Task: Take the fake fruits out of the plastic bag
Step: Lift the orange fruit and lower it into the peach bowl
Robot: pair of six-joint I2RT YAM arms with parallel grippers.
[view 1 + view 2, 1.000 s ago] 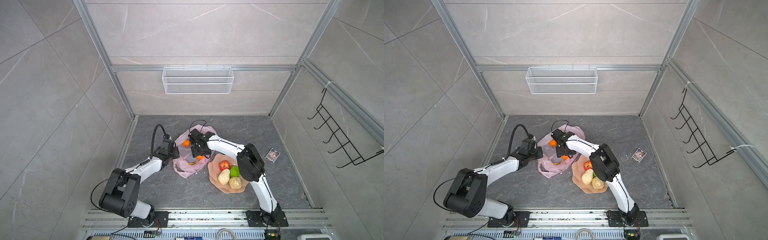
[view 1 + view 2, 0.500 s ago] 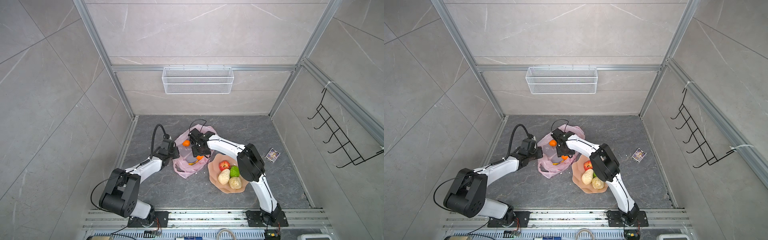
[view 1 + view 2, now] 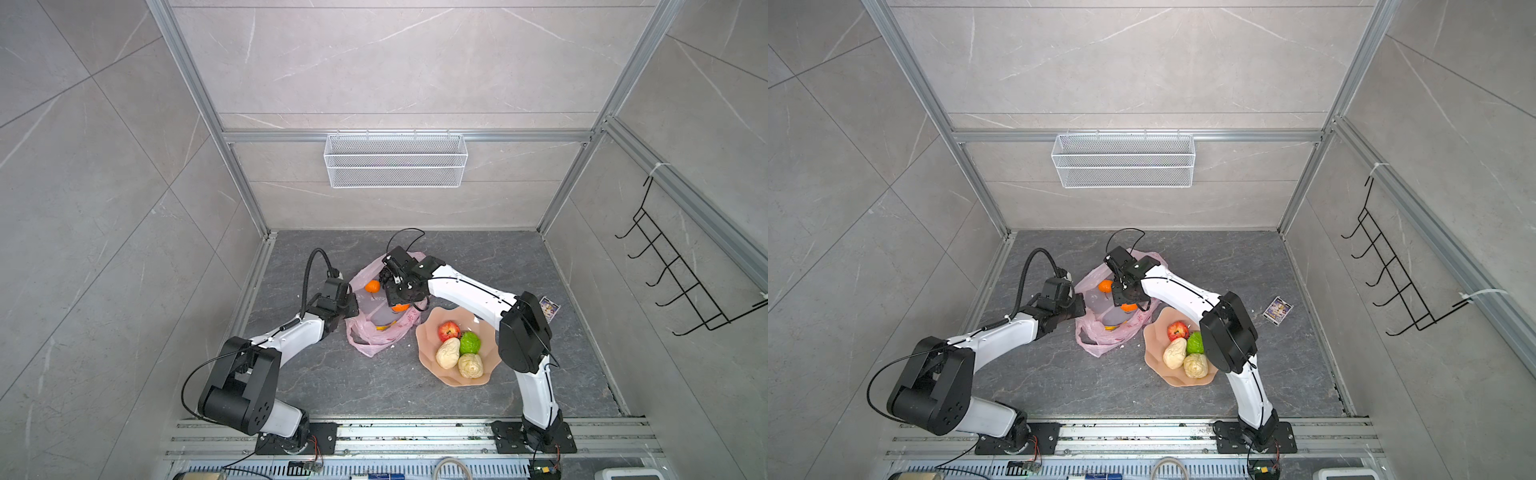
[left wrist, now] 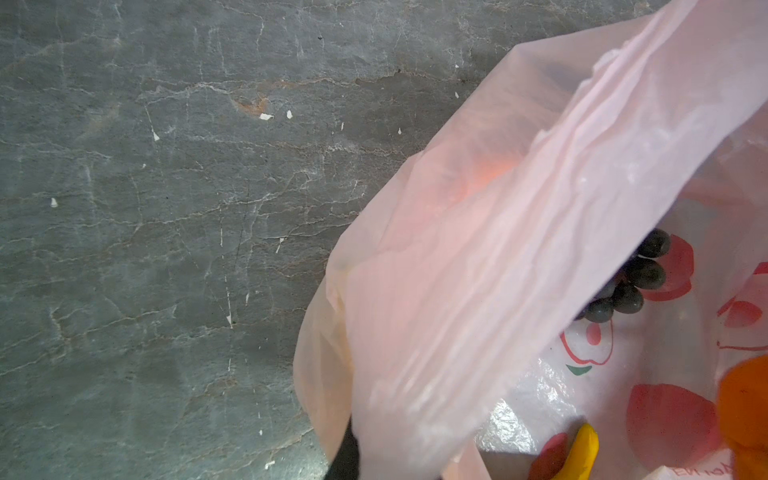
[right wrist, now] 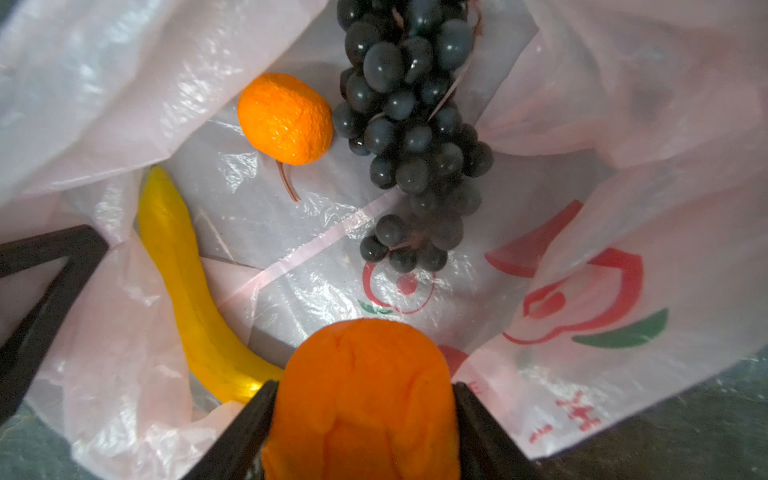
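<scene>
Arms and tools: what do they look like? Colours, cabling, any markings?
Both are built the same: white link shells, black joint housings, black base plates. The left arm has a thick ribbed black hose at its wrist, the right arm thin black wire loops. The left tool and right tool are black; the right's fingers are flat blades. No markings I can make out.

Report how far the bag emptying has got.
Done: the red apple, green fruit and two beige fruits lie in the dish.
In hand: the right gripper is closed on an orange, not yet at the dish; the left gripper pinches the plastic bag at its edge.
Left: the other orange, banana and grape bunch, all inside the bag.
</scene>
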